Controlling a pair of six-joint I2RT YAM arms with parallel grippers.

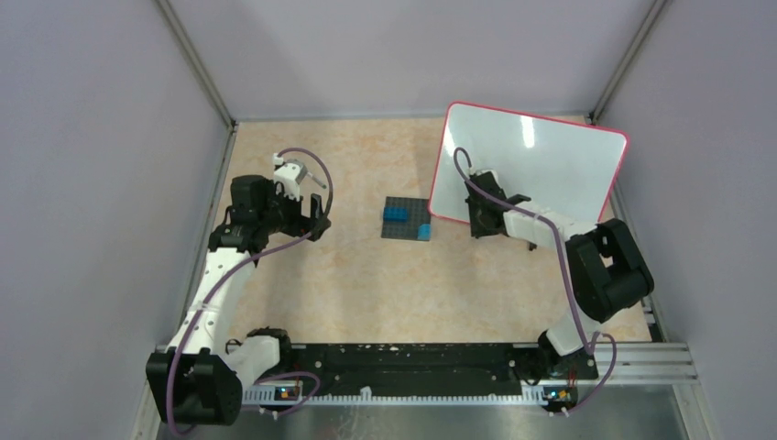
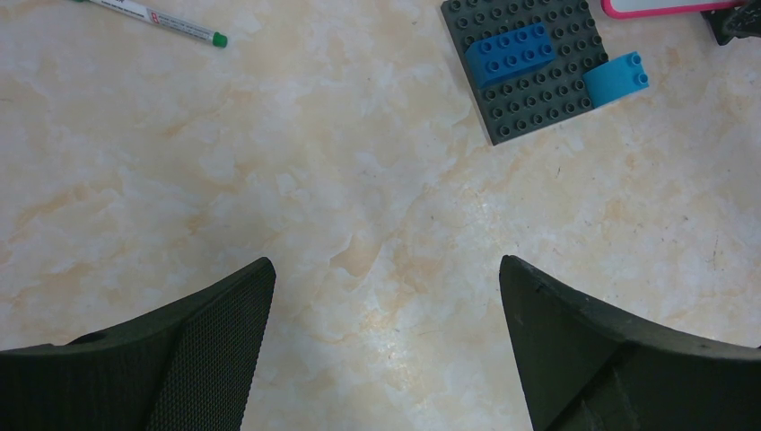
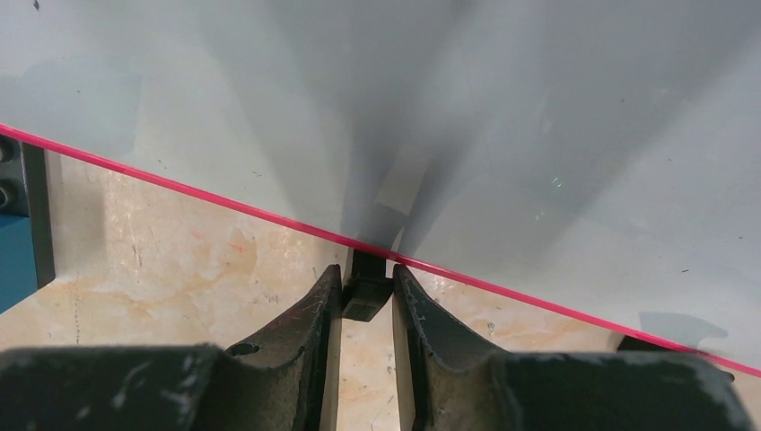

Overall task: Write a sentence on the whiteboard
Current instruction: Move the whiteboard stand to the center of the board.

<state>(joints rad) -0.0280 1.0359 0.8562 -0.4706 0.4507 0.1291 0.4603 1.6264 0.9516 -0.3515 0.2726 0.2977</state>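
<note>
The whiteboard (image 1: 531, 165), glossy white with a red-pink rim, lies at the far right of the table. Its surface is blank; no lettering of the sentence shows in any view. My right gripper (image 1: 483, 220) is at the board's near left edge, shut on a small black clip (image 3: 365, 296) fixed to the rim (image 3: 179, 184); the gripper (image 3: 368, 283) shows in the right wrist view. My left gripper (image 1: 311, 220) hovers open and empty over bare table at the left (image 2: 386, 265). A white marker with a green cap (image 2: 161, 20) lies on the table beyond the left gripper.
A small dark grey plate (image 1: 403, 227) with blue bricks (image 2: 511, 54) sits mid-table between the arms, just left of the board's corner (image 2: 655, 7). Grey walls enclose the table on the left, back and right.
</note>
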